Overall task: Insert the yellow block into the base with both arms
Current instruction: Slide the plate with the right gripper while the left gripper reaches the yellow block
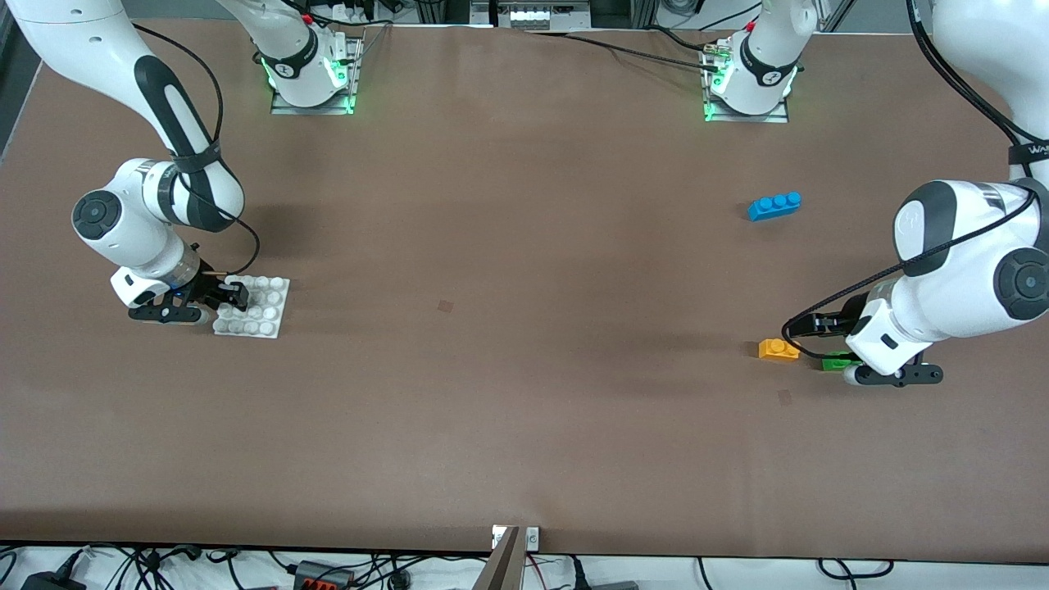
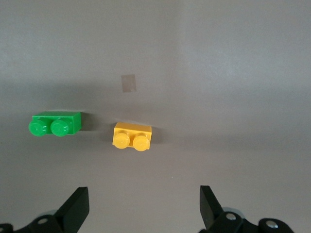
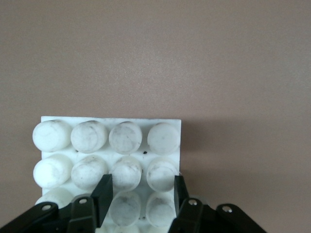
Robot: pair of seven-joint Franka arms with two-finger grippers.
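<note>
The yellow block (image 1: pixel 778 350) lies studs up on the table at the left arm's end, beside a green brick (image 1: pixel 836 360). My left gripper (image 1: pixel 846 348) hovers high over the table just by the green brick, open and empty. In the left wrist view the yellow block (image 2: pixel 132 136) lies ahead of the left gripper (image 2: pixel 143 208), clear of both fingers. The white base (image 1: pixel 256 310) lies flat at the right arm's end. My right gripper (image 1: pixel 233 295) is down on its corner. In the right wrist view the right gripper (image 3: pixel 141 194) is part open on the base (image 3: pixel 109 141), its fingers round two edge stud rows.
A blue three-stud brick (image 1: pixel 774 206) lies farther from the front camera than the yellow block, toward the left arm's base. A small dark mark (image 1: pixel 445 306) sits on the brown tabletop near the middle.
</note>
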